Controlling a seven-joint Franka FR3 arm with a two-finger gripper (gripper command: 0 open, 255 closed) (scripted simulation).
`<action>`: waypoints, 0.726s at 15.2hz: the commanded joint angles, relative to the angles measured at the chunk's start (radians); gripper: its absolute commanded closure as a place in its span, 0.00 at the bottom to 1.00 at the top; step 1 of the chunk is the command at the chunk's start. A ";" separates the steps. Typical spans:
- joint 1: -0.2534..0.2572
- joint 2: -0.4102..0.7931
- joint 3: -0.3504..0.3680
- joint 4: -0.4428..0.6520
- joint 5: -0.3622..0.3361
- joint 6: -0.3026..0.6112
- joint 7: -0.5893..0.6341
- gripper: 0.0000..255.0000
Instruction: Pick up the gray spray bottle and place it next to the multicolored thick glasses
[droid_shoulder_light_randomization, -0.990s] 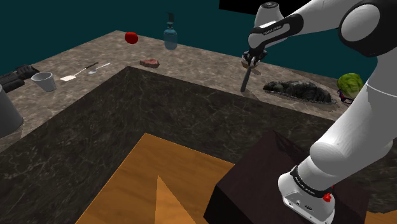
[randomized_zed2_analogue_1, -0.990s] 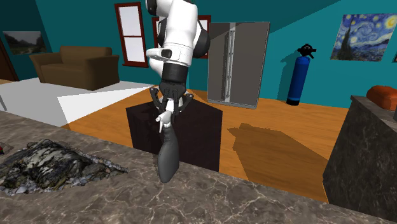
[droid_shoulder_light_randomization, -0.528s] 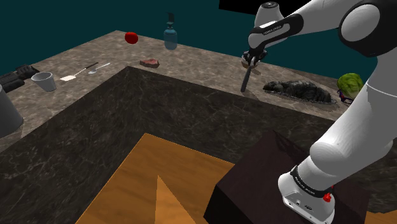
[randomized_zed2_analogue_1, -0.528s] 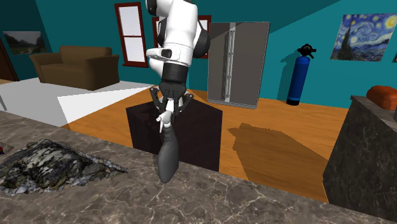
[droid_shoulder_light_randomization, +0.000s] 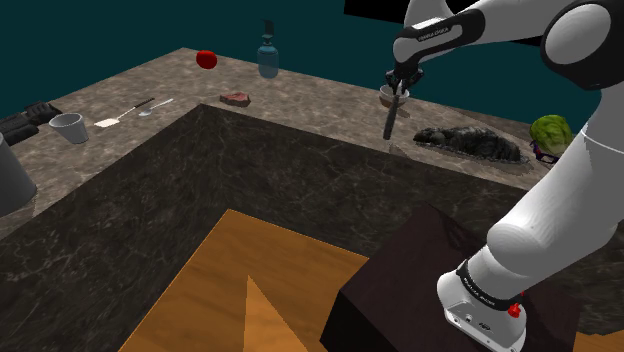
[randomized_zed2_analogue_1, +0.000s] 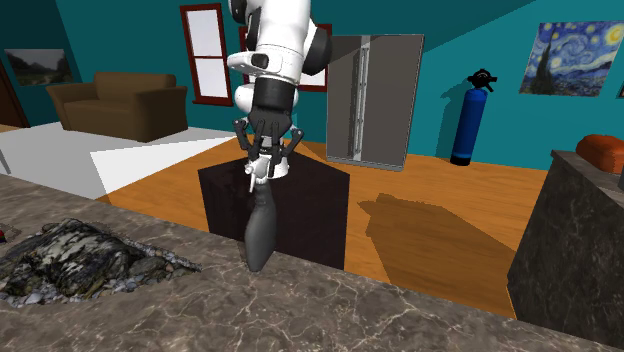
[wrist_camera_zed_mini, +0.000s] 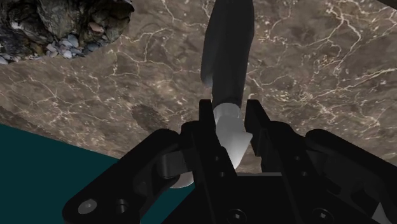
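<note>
Over counter (randomized_zed2_analogue_1: 420, 315), w/in gripper (wrist_camera_zed_mini: 229, 109): spray bottle (randomized_zed2_analogue_1: 258, 235)

spray bottle (wrist_camera_zed_mini: 228, 57) base cropped, green item (droid_shoulder_light_randomization: 549, 130) partly behind arm (droid_shoulder_light_randomization: 585, 190)

Teal walls (randomized_zed2_analogue_1: 130, 30) close the far side of the room in the second exterior view, carrying a red-framed window (randomized_zed2_analogue_1: 208, 50), a small landscape picture (randomized_zed2_analogue_1: 35, 65) at far left and a Starry Night print (randomized_zed2_analogue_1: 578, 58) at far right. A brown sofa (randomized_zed2_analogue_1: 120, 108) stands against them on the left and a steel refrigerator (randomized_zed2_analogue_1: 375, 100) near the middle. A wooden floor (randomized_zed2_analogue_1: 450, 230), white (randomized_zed2_analogue_1: 50, 150) at its left, runs to the near brown marble countertop (randomized_zed2_analogue_1: 420, 310), which in the shoulder view bends in an L around that floor, with a black area (droid_shoulder_light_randomization: 365, 6) above the far wall.
</note>
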 joint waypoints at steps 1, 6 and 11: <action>0.001 -0.010 0.001 0.016 0.004 -0.026 -0.007 1.00; 0.002 -0.028 0.003 0.061 0.013 -0.087 -0.023 1.00; 0.003 -0.041 0.005 0.111 0.021 -0.149 -0.039 1.00</action>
